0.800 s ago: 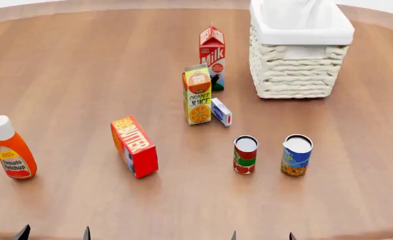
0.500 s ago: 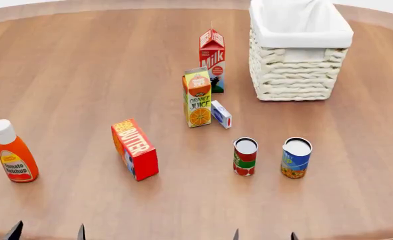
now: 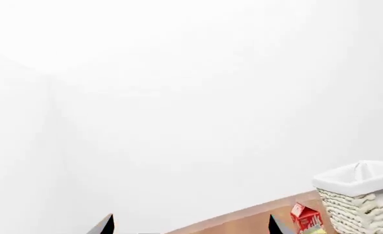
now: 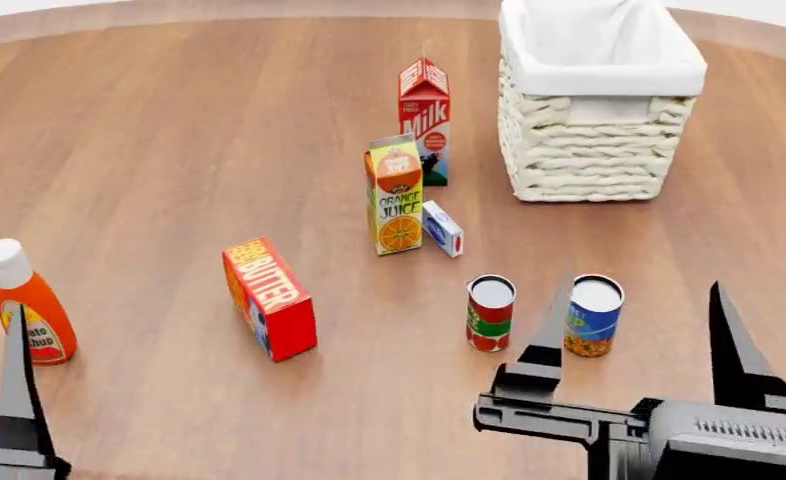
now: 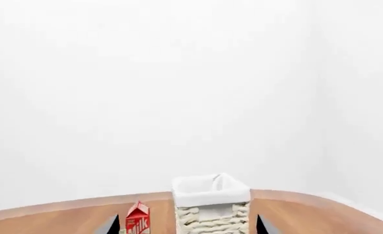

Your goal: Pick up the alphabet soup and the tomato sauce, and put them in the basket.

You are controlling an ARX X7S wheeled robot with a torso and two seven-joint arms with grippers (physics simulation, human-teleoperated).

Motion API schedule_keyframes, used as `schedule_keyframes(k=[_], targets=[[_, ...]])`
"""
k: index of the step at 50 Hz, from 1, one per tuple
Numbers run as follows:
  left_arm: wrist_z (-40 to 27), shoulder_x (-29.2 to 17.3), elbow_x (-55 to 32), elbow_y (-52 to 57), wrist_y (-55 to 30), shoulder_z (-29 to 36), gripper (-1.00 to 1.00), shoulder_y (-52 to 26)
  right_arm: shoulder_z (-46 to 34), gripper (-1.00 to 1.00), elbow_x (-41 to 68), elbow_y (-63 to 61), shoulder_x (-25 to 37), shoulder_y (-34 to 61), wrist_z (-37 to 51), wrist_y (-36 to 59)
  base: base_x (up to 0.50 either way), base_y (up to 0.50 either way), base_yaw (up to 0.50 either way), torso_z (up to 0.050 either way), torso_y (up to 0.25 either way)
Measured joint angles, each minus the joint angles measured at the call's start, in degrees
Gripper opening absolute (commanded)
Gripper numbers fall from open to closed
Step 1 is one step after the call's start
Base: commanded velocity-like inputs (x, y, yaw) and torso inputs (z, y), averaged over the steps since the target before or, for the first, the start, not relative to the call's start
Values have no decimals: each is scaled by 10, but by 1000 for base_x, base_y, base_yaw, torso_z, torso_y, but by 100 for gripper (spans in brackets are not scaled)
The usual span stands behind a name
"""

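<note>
Light is bright, even and diffuse, with no clear source. On the wooden table (image 4: 166, 130) each item casts only a faint, soft shadow at its base. Everything is sharp across the frame, with no blur, glare or edge distortion. Both wrist views are mostly blank white wall, almost washed out, with tabletop only along the bottom.

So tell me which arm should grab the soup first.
Right. Its open pincer is still raised and well short of the soup, with nothing between its fingers. The left pincer is far off by the ketchup, with the butter between.
</note>
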Motion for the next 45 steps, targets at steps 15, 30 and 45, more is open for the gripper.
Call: schedule_keyframes(k=[15,30,45], targets=[[112,74,103,127,31,-40,100,-18,35,100,37,-143,19,-7,16,14,0,0,0,9,0],[132,91,137,155,42,-24,100,-15,44,100,51,-189,26,-33,16,-27,0,0,0,50,0],[134,95,136,161,58,-17,100,-6,45,100,75,-213,34,-50,15,-42,0,0,0,50,0]])
